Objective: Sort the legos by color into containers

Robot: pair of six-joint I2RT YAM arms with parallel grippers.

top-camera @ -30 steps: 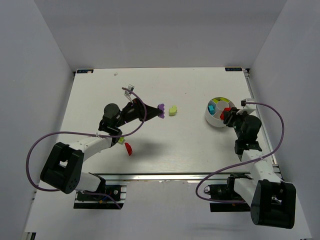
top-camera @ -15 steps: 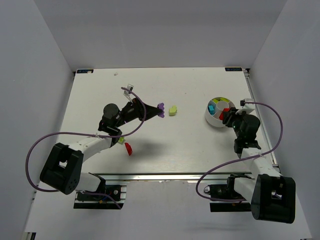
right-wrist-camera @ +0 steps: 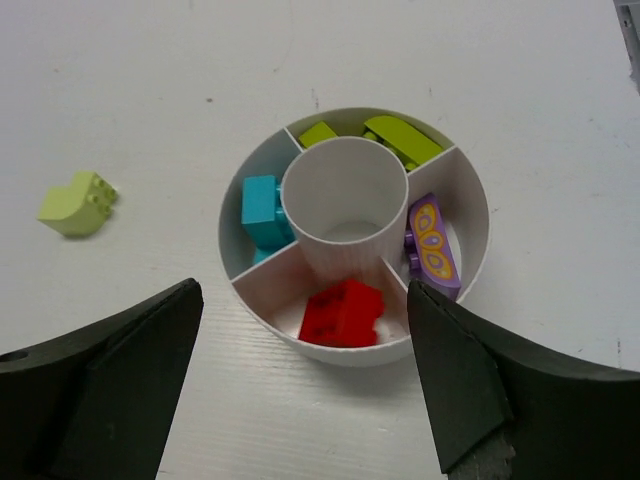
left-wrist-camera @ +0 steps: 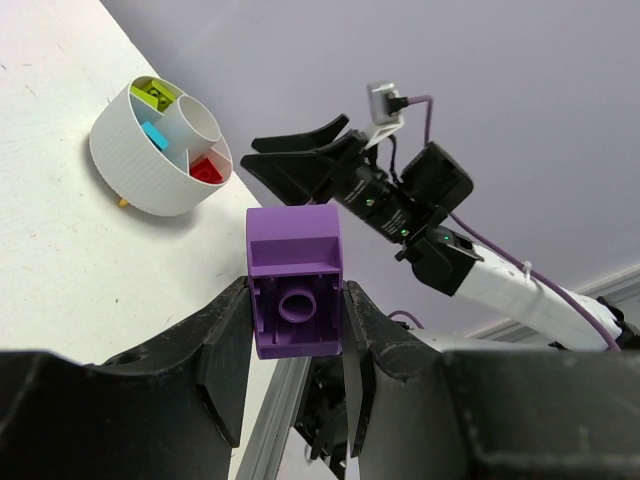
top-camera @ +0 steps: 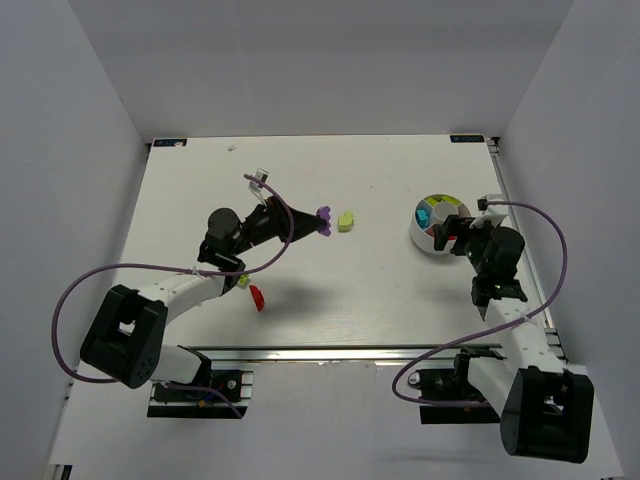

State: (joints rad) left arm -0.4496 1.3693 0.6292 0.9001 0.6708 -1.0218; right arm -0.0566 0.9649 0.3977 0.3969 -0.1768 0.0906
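My left gripper is shut on a purple lego, held above the table's middle, hollow underside toward the camera. My right gripper stands open over the white divided bowl, nothing between its fingers. Below it, a red lego lies in the near compartment. The other compartments hold a cyan lego, two lime legos and a purple lego with yellow ovals. One lime lego lies on the table just right of the left gripper.
A red lego and a small lime lego lie on the table beside the left forearm. The bowl stands near the table's right edge, with the right gripper at its near side. White walls enclose the table.
My right gripper has opened, and the red lego it carried now lies in the bowl's near compartment. The left gripper has kept still with its purple lego.
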